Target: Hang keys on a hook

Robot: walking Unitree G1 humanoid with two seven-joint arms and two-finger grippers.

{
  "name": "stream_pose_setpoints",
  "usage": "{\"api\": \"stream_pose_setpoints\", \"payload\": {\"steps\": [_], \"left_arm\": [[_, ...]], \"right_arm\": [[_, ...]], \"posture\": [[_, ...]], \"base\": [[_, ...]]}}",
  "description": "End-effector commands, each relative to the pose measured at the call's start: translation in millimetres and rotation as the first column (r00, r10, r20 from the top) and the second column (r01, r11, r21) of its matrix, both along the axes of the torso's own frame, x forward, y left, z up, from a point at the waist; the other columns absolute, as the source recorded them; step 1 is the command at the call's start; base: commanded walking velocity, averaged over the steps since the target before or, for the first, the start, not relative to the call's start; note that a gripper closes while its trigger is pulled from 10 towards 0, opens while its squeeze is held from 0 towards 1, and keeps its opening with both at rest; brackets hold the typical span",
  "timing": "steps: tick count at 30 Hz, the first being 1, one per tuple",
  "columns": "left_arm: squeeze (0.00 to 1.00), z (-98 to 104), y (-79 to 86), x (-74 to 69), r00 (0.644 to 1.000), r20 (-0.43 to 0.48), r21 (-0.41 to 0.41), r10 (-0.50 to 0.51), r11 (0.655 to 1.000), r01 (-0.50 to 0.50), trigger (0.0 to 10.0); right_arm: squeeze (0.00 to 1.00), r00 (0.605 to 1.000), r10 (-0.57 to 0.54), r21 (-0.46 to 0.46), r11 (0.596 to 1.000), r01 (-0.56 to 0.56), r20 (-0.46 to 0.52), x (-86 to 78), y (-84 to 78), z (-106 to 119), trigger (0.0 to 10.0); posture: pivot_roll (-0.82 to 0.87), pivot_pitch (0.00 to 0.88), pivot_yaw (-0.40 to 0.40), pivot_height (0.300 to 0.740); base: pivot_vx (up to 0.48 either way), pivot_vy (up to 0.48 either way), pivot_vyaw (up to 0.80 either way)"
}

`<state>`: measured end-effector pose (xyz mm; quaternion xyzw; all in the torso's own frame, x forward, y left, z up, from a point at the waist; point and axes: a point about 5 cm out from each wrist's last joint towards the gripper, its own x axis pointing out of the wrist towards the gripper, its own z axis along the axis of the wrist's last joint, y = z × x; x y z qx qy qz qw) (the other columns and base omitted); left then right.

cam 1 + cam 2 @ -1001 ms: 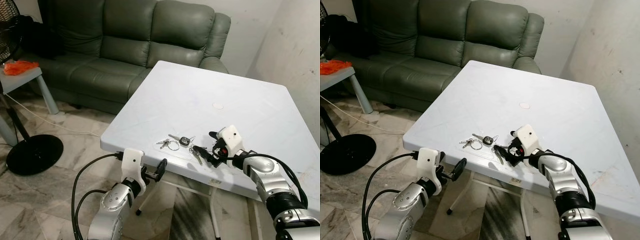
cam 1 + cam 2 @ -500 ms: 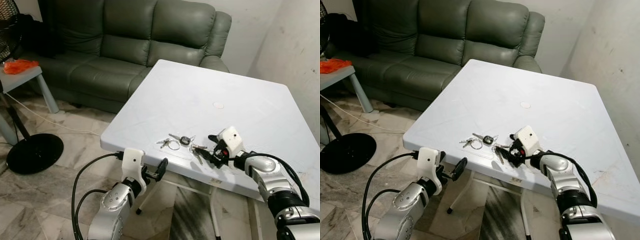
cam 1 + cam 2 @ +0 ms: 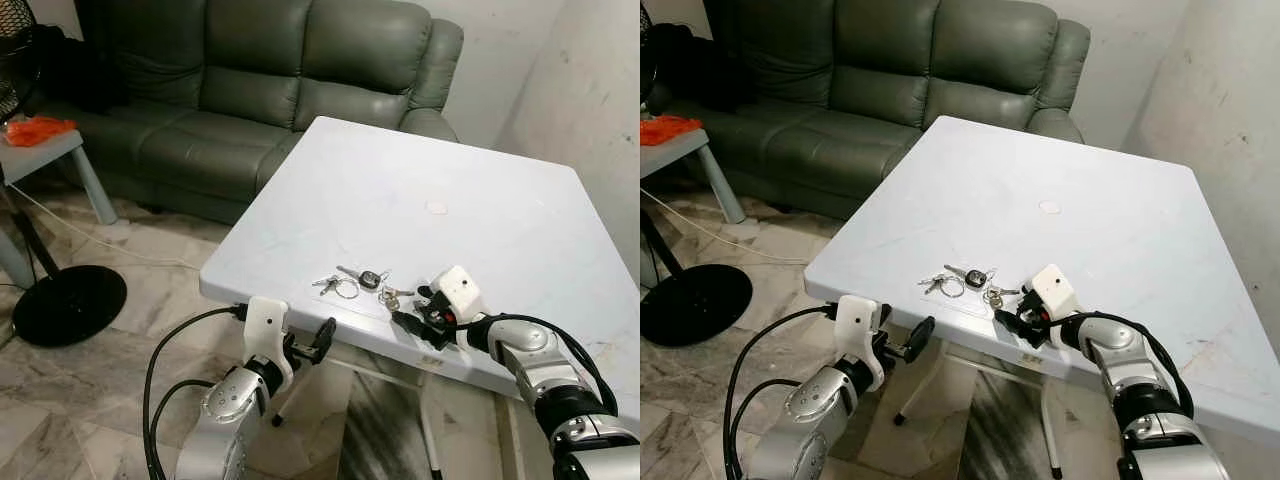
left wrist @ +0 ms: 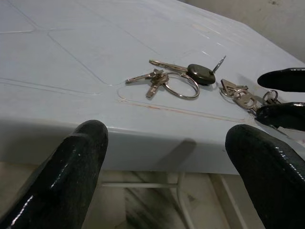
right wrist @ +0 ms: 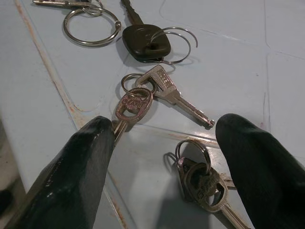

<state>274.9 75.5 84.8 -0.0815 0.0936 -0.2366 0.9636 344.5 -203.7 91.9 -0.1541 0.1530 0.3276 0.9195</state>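
While the right gripper (image 5: 157, 157) rests on the table (image 3: 400, 190) with jaws apart around the keys (image 5: 143, 98), nothing is gripped. Left gripper (image 4: 167, 157) hovers open just off the table edge.

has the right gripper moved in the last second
Yes. The right gripper has moved down to the white plastic table, beside the keys.

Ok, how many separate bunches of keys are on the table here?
4: a large-ring bunch farthest from the right end effector; the black-headed key beside it; a two-key ring nearer; another bunch between its open fingers. Some may be linked.
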Motion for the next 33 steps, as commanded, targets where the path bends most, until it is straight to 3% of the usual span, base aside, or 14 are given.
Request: {"api": "stream_pose_setpoints", "payload": {"steps": [1, 2, 3, 4, 33], "left_arm": [[0.00, 3, -8.7, -3.4, 1.000, 0.001, -0.025, -0.008, 1.000, 0.008, 10.0], [0.00, 3, -8.7, -3.4, 1.000, 0.001, -0.025, -0.007, 1.000, 0.008, 10.0], [0.00, 3, -8.7, -3.5, 1.000, 0.001, -0.026, -0.007, 1.000, 0.007, 10.0], [0.00, 3, -8.7, -3.5, 1.000, 0.001, -0.026, -0.007, 1.000, 0.007, 10.0], [0.00, 3, -12.0, -4.5, 1.000, 0.000, -0.032, -0.014, 0.999, 0.014, 10.0]], "right_arm": [[0.00, 1.000, -0.023, -0.018, 1.000, 0.023, -0.015, -1.0, -11.6, 1, 5.8], [0.00, 1.000, -0.025, -0.018, 1.000, 0.025, -0.015, -1.1, -12.3, 1, 2.2], [0.00, 0.999, -0.029, -0.017, 0.999, 0.029, -0.016, -1.1, -13.0, 1, 1.9], [0.00, 1.000, -0.025, -0.006, 1.000, 0.025, -0.012, -1.3, -13.4, 1, 0.0], [0.00, 0.999, -0.031, 0.015, 0.999, 0.032, -0.027, -4.4, -22.8, 1, 0.0]], "posture": [[0.03, 0.061, -0.103, 0.740], [0.03, 0.061, -0.103, 0.740], [0.03, 0.061, -0.103, 0.740], [0.03, 0.061, -0.103, 0.740], [0.04, 0.055, -0.105, 0.740]], "base": [[0.000, 0.000, 0.00], [0.000, 0.000, 0.00], [0.000, 0.000, 0.00], [0.000, 0.000, 0.00], [0.000, 0.000, 0.00]]}}
